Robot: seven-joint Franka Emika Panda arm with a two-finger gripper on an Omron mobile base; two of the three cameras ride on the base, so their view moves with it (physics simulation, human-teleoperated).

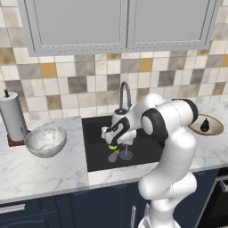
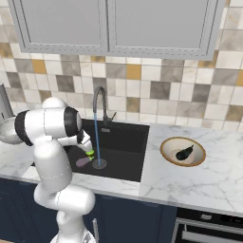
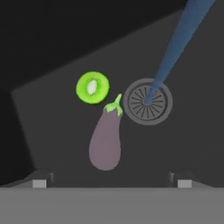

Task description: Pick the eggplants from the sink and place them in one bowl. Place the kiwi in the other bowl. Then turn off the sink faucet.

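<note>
Hand view looks straight down into the black sink, where the mauve eggplant lies on the basin floor with its green stem tip just beside the round metal drain and close under the cut green kiwi. A blue stream of water runs into the drain. The gripper hangs above the mauve eggplant, its two dark fingertips set wide apart at either side and clamped on nothing. From the left base view, the white arm bends down over the sink, with the gripper low inside the basin in front of the gooseneck sink faucet. On the marble counter to the left sits the grey-white speckled bowl, just beside a paper towel roll. In the right base view, the shallow tan bowl rests on the counter right of the sink, holding the dark eggplant.
</note>
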